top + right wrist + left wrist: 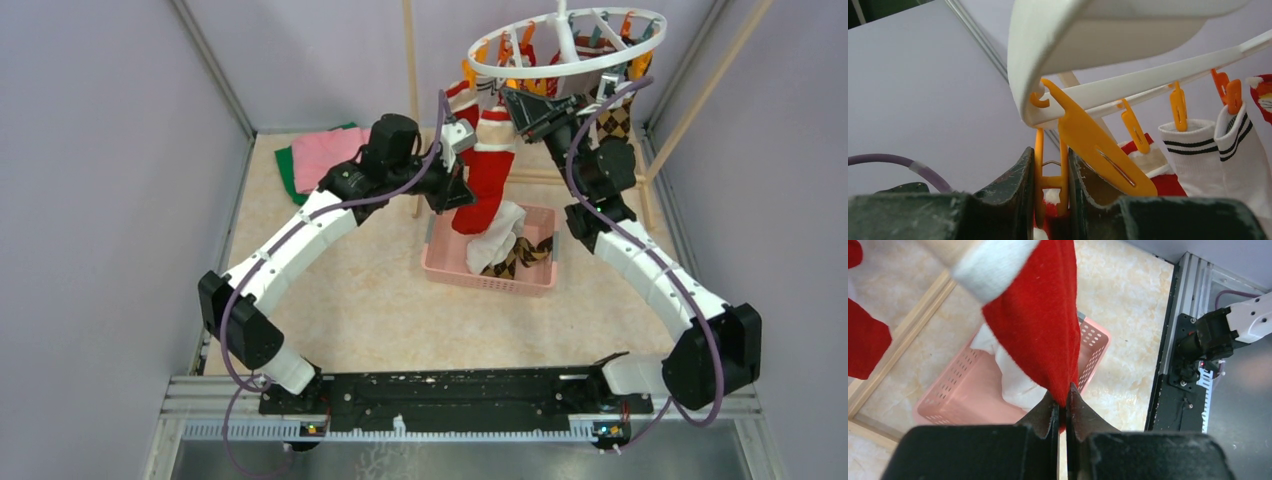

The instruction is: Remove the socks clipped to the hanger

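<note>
The white ring hanger [565, 45] hangs at the back with orange clips. A red sock with a white cuff [487, 180] hangs from it over the basket. My left gripper [452, 192] is shut on this red sock's lower part; in the left wrist view the jaws [1063, 401] pinch the red fabric [1038, 315]. My right gripper [520, 105] is under the ring, shut on an orange clip [1050, 172] that holds red and white fabric. The hanger [1073, 35] fills the top of that view. White black-striped socks [1198, 150] and an argyle sock [612, 120] hang clipped.
A pink basket [440, 268] below the hanger holds a white sock [497, 232] and an argyle sock [512, 262]. Folded pink and green cloths [322, 158] lie at the back left. The wooden rack frame [410, 80] stands around the hanger. Purple walls close both sides.
</note>
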### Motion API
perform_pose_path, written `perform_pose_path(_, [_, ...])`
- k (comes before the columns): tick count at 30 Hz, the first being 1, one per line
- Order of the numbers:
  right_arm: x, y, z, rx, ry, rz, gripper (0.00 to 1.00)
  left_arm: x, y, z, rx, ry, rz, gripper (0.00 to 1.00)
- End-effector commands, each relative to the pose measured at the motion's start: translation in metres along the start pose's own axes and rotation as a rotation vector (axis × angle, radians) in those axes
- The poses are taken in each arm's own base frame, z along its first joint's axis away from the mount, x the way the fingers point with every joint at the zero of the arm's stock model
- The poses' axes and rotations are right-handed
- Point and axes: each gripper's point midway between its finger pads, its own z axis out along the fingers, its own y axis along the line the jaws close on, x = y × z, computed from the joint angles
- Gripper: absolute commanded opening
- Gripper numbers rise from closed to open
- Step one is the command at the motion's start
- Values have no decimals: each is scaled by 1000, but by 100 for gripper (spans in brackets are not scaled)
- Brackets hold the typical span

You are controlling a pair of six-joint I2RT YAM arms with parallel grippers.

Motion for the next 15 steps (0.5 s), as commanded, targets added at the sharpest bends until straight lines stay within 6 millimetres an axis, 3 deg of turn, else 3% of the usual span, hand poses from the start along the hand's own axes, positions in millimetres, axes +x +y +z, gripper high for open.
perform_pose_path(1, [-38, 11, -15, -38, -89, 30, 0, 12, 4, 9, -14, 18, 43, 0])
perform_pose_path(3, [-36, 10, -15, -35, -71, 32, 0, 6, 5, 12, -11, 7, 53, 0])
perform_pose_path(5, [-33, 9, -14, -36, -63, 33, 21, -2, 4, 14, -5, -7, 59, 0])
perform_pose_path(7, [-33, 8, -13, -41, -70, 40, 32, -9, 2, 16, 0, -20, 69, 0])
perform_pose_path(12, [-31, 8, -5, -53, -76, 63, 49, -17, -5, 20, 13, -31, 83, 0])
perform_pose_path(15, [-29, 8, -3, -63, -68, 70, 50, -17, -6, 20, 11, -33, 83, 0])
